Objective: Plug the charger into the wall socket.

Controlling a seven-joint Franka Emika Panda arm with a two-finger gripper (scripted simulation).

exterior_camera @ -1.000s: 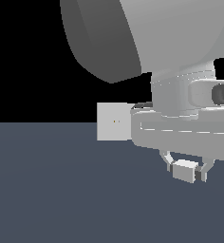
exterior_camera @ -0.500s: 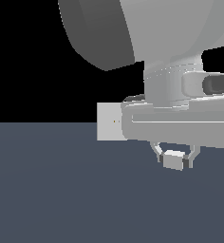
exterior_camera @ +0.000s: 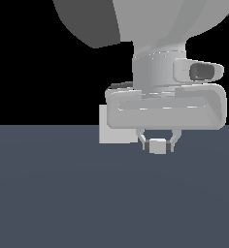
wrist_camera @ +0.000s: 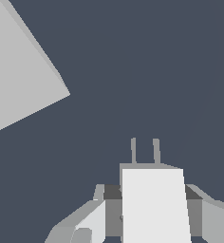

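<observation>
The charger [exterior_camera: 157, 146] hangs between the two fingers of the gripper [exterior_camera: 158, 143], clear of the dark grey floor [exterior_camera: 63, 193] in the exterior view, with open floor below it and on both sides. In the wrist view the charger [wrist_camera: 154, 204] is a plain off-white block with two thin prongs [wrist_camera: 144, 151] standing out of its far end into open space; nothing lies directly ahead of them there. The gripper is clamped on the charger, a finger [wrist_camera: 88, 223] pressed against each side face, the jaws apart only by the block's width. The wall socket [exterior_camera: 114, 130] stands upright on the floor toward the exterior view's left of the charger, its right part covered by the broad pale body of the hand [exterior_camera: 165, 109], so its centre cannot be seen. In the wrist view the wall socket [wrist_camera: 19, 76] shows as a tilted light-grey slab with one corner pointing into the floor area, well apart from the prongs and off their line.
</observation>
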